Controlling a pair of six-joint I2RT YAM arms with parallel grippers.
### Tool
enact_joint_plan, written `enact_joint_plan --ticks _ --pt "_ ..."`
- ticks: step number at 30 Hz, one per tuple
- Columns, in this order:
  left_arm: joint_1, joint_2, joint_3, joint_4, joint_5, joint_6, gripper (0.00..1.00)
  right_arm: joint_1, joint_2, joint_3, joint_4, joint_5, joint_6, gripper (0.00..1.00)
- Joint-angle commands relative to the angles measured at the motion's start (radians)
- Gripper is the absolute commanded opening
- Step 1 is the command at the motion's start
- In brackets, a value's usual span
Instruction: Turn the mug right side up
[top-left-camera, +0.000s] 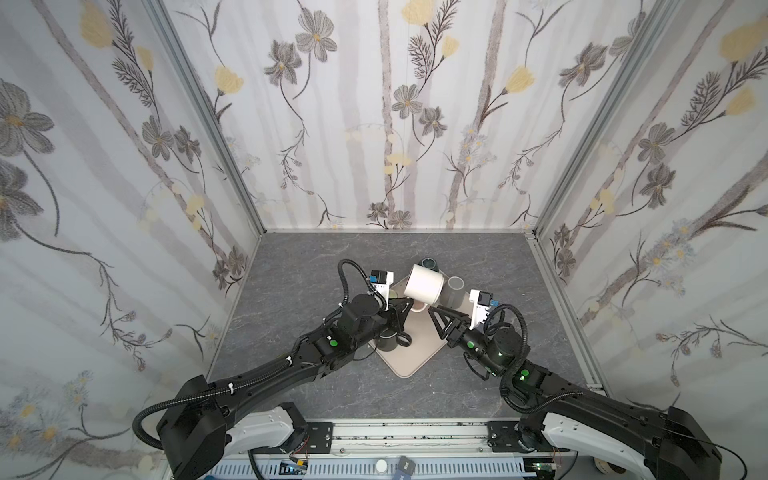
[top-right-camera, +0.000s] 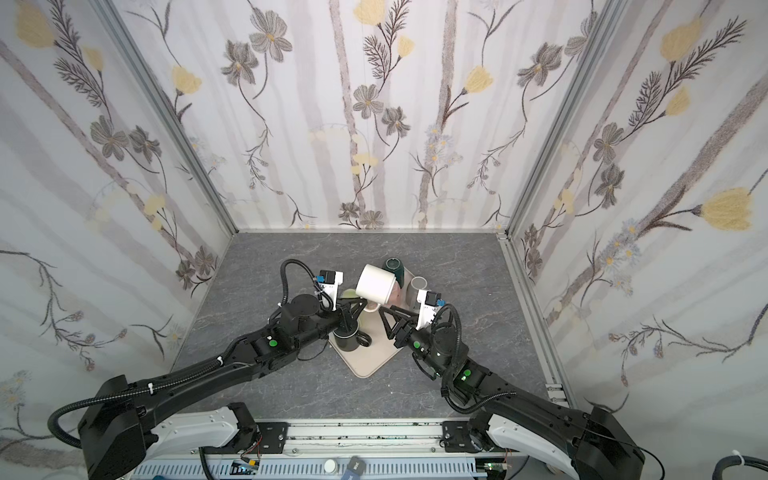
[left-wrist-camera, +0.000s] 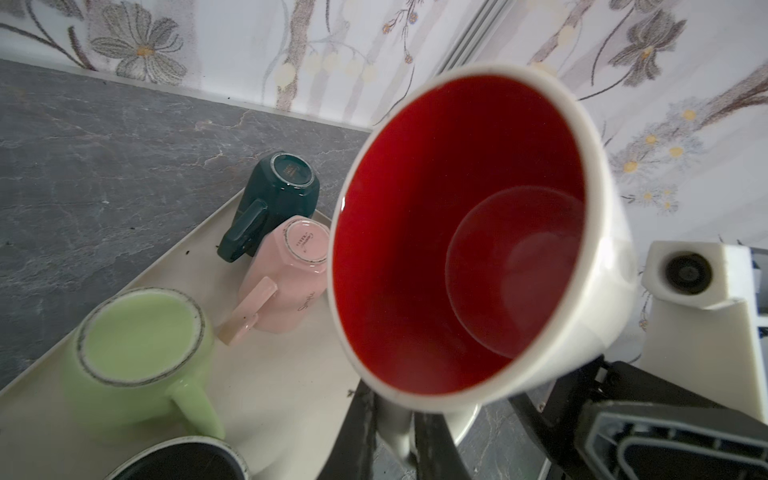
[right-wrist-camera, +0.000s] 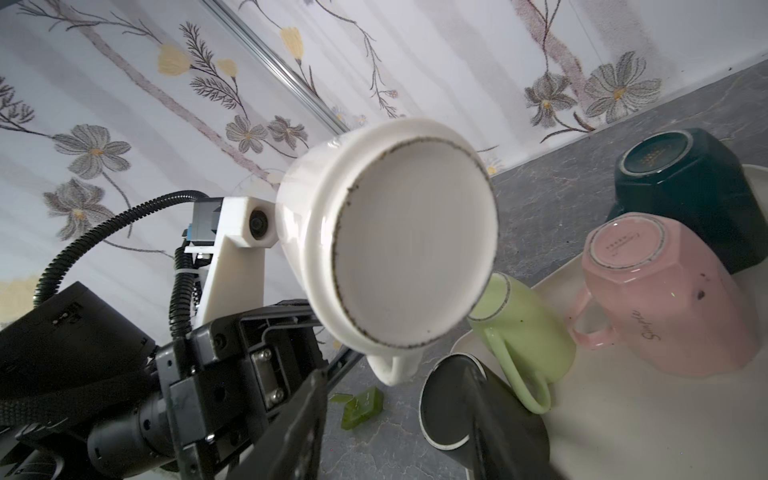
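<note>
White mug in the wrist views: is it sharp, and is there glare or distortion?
Left wrist view: the white mug looks stretched, red inside fairly sharp, small glint near the rim. Right wrist view: its base is soft, while the pink mug is sharper.

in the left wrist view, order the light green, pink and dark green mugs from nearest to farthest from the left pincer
1. light green mug, next to the left pincer
2. pink mug, farther along the tray
3. dark green mug, tray's far corner
</note>
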Motion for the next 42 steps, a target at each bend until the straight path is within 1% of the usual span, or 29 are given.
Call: enact_joint_plan --ticks 1,6,10,13,15,18,19,20,21,22,24,28,33,36,39,42 --pt "0.029 -0.005 0.029 0.0 -0.031 0.011 0.0 -0.002 -0.028 -0.008 -0.071 0.046 0.006 0.55" --pt "0.084 -0.008 0.062 -0.091 -0.035 0.03 0.0 -0.006 -0.094 -0.042 -0.118 0.086 0.019 0.57" --pt "0.114 -0.023 0.087 -0.163 -0.078 0.058 0.0 -0.016 -0.148 -0.043 -0.207 0.119 0.02 0.6" --pt "0.142 -0.029 0.1 -0.201 -0.09 0.067 0.0 -0.025 -0.197 -0.053 -0.253 0.135 0.02 0.65" --pt "0.156 -0.034 0.108 -0.221 -0.099 0.077 0.0 -0.034 -0.233 -0.062 -0.279 0.14 0.016 0.7" --pt "0.171 -0.04 0.119 -0.245 -0.116 0.087 0.0 -0.044 -0.291 -0.083 -0.316 0.161 0.014 0.83" --pt "0.176 -0.042 0.122 -0.252 -0.123 0.089 0.0 -0.047 -0.313 -0.092 -0.322 0.169 0.014 0.92" --pt "0.179 -0.046 0.124 -0.261 -0.129 0.091 0.0 -0.047 -0.335 -0.104 -0.32 0.167 0.012 0.96" --pt "0.184 -0.048 0.127 -0.266 -0.132 0.092 0.0 -0.047 -0.356 -0.117 -0.316 0.163 0.007 0.97" --pt "0.189 -0.05 0.13 -0.274 -0.136 0.096 0.0 -0.047 -0.381 -0.129 -0.315 0.163 0.005 0.98" --pt "0.198 -0.051 0.139 -0.293 -0.142 0.099 0.0 -0.082 -0.425 -0.148 -0.323 0.166 0.001 1.0" --pt "0.208 -0.06 0.162 -0.347 -0.168 0.126 0.0 -0.102 -0.499 -0.173 -0.35 0.174 -0.01 1.0" --pt "0.235 -0.083 0.177 -0.418 -0.234 0.166 0.0 -0.129 -0.535 -0.177 -0.388 0.164 -0.036 1.0" --pt "0.258 -0.098 0.178 -0.453 -0.296 0.179 0.0 -0.141 -0.532 -0.175 -0.4 0.15 -0.05 1.0" --pt "0.285 -0.1 0.191 -0.517 -0.39 0.179 0.0 -0.147 -0.529 -0.174 -0.411 0.136 -0.061 1.0" --pt "0.317 -0.088 0.208 -0.578 -0.439 0.184 0.0 -0.15 -0.529 -0.179 -0.412 0.122 -0.066 1.0"
